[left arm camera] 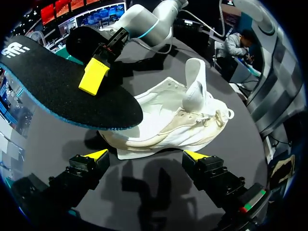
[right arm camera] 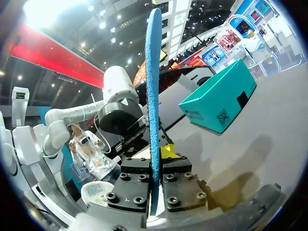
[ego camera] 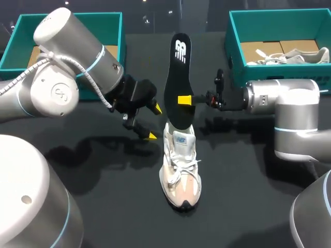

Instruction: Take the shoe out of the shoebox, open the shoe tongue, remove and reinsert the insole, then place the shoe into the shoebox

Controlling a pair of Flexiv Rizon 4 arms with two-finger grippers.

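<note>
Insole (ego camera: 179, 77) stood on end, clamped mid-length by the right gripper (ego camera: 185, 99), its lower end over the shoe (ego camera: 180, 170). The shoe sat mid-table (ego camera: 103, 201), tongue raised. The left gripper (ego camera: 153, 122) hung spread and empty just beside the heel.

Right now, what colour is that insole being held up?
The insole is black with a blue edge, clearest in the left wrist view.
</note>
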